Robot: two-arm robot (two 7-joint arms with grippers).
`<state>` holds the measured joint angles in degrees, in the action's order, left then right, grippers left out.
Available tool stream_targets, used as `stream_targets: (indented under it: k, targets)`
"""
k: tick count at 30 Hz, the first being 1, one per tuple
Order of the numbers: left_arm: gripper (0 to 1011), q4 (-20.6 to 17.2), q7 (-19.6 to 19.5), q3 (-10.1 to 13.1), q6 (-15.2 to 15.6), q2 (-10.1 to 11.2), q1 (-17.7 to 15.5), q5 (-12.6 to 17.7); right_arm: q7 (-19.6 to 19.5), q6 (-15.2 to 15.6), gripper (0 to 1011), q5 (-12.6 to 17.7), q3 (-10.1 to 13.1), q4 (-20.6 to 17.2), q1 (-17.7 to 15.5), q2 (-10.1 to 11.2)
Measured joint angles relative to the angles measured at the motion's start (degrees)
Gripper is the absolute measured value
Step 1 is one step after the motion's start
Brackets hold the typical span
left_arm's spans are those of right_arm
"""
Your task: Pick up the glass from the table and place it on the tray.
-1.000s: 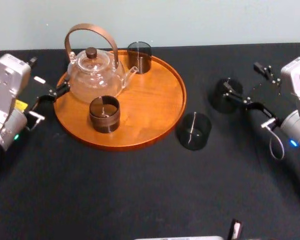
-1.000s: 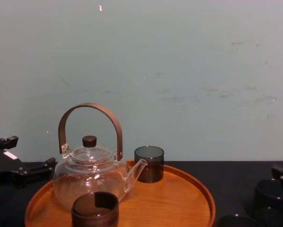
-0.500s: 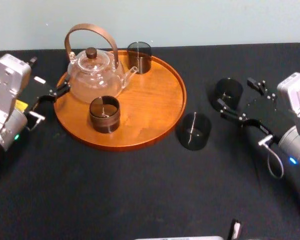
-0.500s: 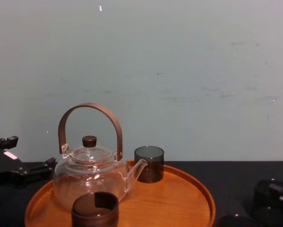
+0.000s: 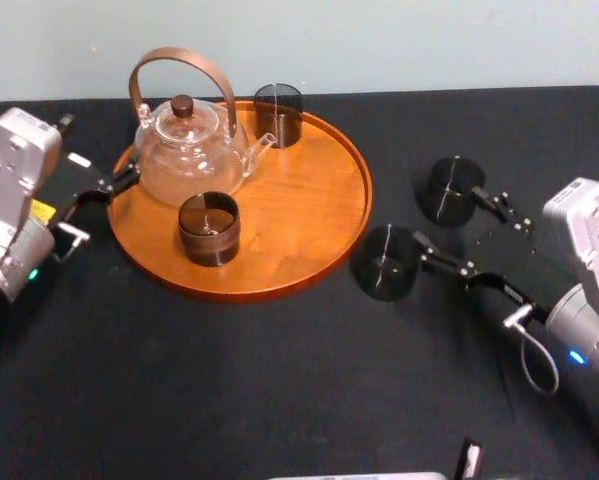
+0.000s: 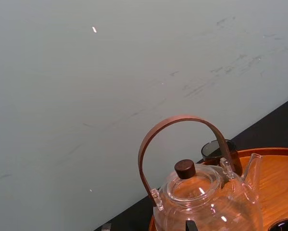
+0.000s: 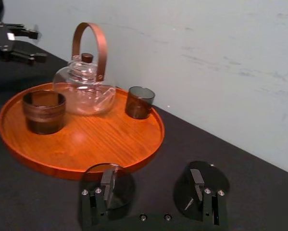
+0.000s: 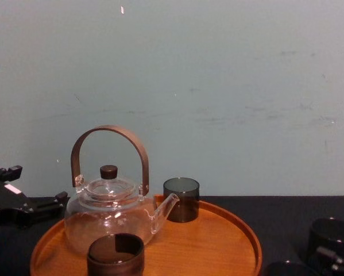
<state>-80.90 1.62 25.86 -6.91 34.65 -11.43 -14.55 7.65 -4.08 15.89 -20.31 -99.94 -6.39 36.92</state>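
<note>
Standing right of the tray, a near glass and far glass are fronted by the open right gripper; the open left gripper is parked left.

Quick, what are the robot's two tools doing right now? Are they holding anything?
Left tool: open, empty, beside the tray.
Right tool: open, empty, close to the dark glass next to the tray.

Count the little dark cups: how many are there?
4. On the tray: back cup, front cup. On the table: near cup, far cup, right pincer open beside them; left pincer sits left of tray.
</note>
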Motion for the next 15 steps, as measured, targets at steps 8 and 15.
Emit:
stream_targets:
  k: [8,15]
  targets:
    - [1001,0.0,0.0,0.0,0.0,0.0,0.0,0.0,1.3,0.2,1002,-1.1,0.1,-1.6,-2.1,-0.6]
    - [1001,0.0,0.0,0.0,0.0,0.0,0.0,0.0,2.4,0.2,1002,-1.5,0.4,-2.1,-3.2,-1.3]
